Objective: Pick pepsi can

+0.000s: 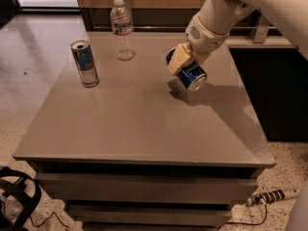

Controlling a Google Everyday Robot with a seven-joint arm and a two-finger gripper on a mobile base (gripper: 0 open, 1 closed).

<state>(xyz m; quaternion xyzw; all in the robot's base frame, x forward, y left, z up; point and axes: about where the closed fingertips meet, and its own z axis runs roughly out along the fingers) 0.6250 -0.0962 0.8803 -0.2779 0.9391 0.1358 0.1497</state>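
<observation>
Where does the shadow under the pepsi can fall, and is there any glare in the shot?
Camera view: the pincer, over the far right part of the table, grips the tilted pepsi can; their dark shadow lies on the tabletop just below, stretching right. Camera view again: glare whites out the top-left corner.

light: dim, even | glare: top-left | shadow: soft — on table (134, 129) below gripper (186, 68)
</observation>
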